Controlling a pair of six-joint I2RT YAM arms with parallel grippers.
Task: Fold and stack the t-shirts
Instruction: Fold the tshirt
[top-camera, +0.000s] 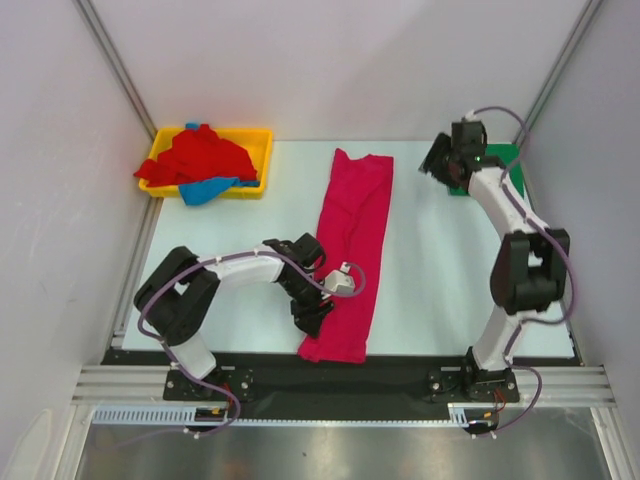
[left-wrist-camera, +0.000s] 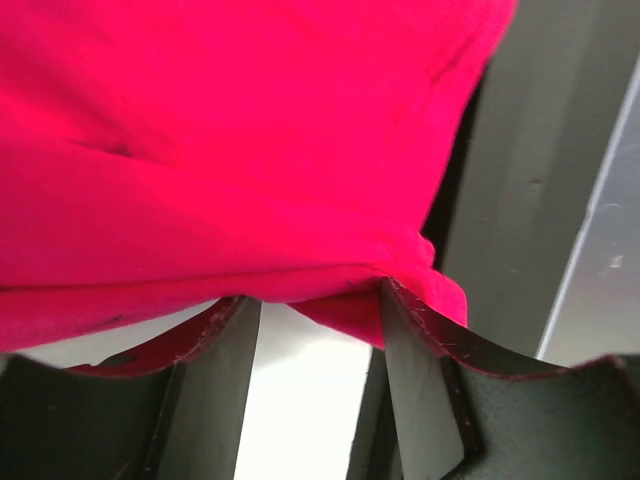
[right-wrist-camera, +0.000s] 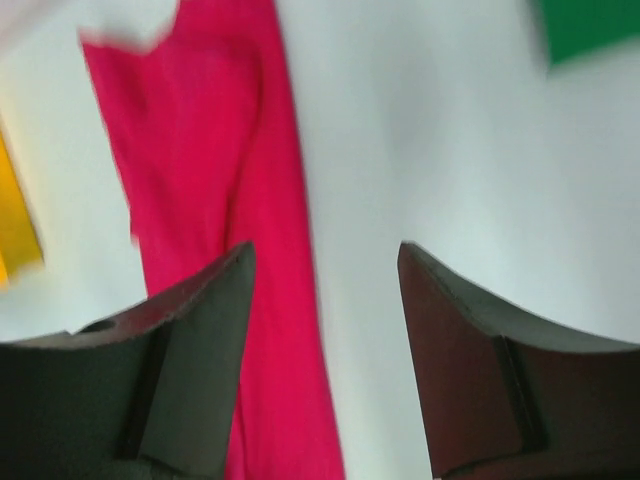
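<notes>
One magenta-pink t-shirt (top-camera: 350, 240) is lying mid-table, long axis running near-far; I am holding the left gripper (left-wrist-camera: 315, 305) half-open at its near end, gripping nothing; right gripper (right-wrist-camera: 325, 255) is hovering far-right, open, empty

The pale surface (top-camera: 430, 290) carries a magenta-pink t-shirt (top-camera: 350, 250) lying as a long strip down its middle. A yellow tray (top-camera: 262, 150) sits at the far left corner and a green t-shirt (top-camera: 500, 153) at the far right.

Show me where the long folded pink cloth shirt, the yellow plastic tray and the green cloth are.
Long folded pink cloth shirt (top-camera: 350, 230), top view, middle of the strip.
Yellow plastic tray (top-camera: 263, 150), top view, right-hand wall.
Green cloth (top-camera: 505, 156), top view, uncovered far part.
</notes>
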